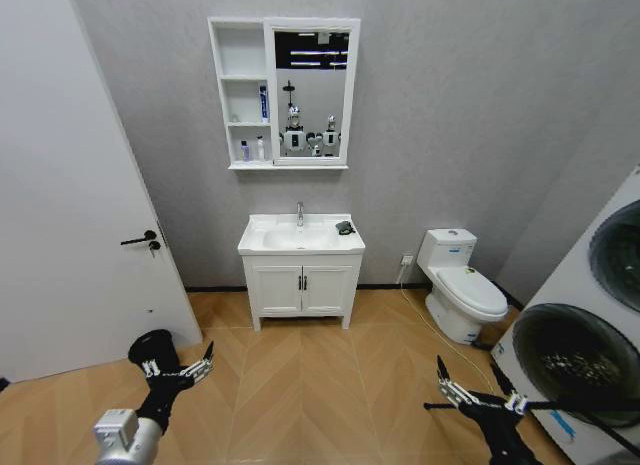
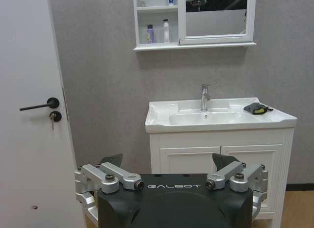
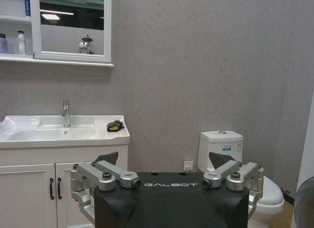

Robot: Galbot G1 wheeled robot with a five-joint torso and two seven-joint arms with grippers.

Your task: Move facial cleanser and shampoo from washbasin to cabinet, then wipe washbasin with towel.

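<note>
Ahead, towel [image 1: 345, 227] on washbasin [image 1: 262, 245].

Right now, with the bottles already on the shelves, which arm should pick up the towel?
Probably the right gripper. The towel lies on the washbasin's right side. The left gripper sits farther left. Both are raised and open, far from the basin.

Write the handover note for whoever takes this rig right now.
Left pincer: open, empty, raised well above the floor, far from the vanity.
Right pincer: open, empty, likewise raised.
Washbasin: no bottles on top; towel lies by its right rear corner.
Cabinet: two small bottles on the lower shelf, a blue tube one shelf up.
Done: bottles appear shelved.
Left: drive up, take the towel, wipe the basin.
</note>
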